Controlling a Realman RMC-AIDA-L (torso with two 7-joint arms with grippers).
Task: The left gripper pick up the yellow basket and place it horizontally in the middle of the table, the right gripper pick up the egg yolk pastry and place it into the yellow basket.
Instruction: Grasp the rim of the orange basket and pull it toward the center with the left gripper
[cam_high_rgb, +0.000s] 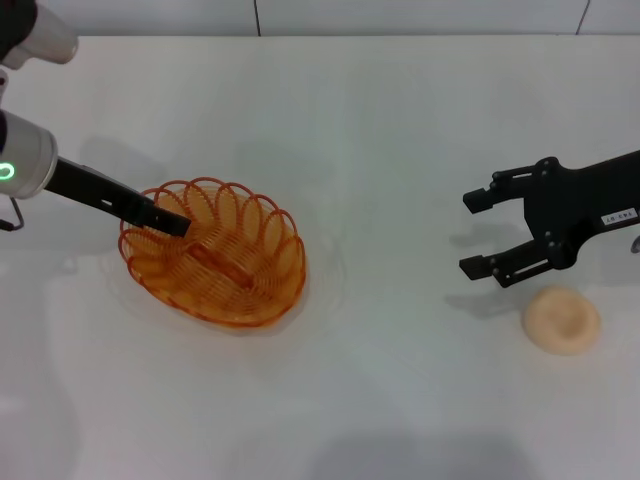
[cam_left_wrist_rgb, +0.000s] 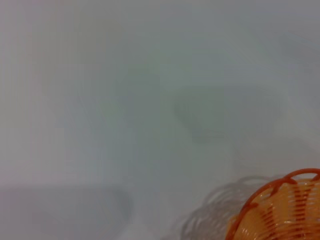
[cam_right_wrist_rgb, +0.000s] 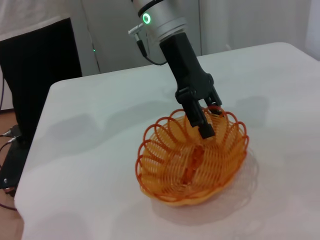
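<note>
Not yet gripped, the yellow basket (cam_high_rgb: 215, 255) shows looped wire.

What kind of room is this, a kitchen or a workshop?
Probably a robot test lab, not a kitchen: a bare white table holds only a basket and a pastry, with two black robot arms over it and a dark cabinet with cables beside it.

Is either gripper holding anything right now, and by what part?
Left gripper is closing on the basket's looped rim, not yet holding it; right gripper is open, holding nothing.
</note>
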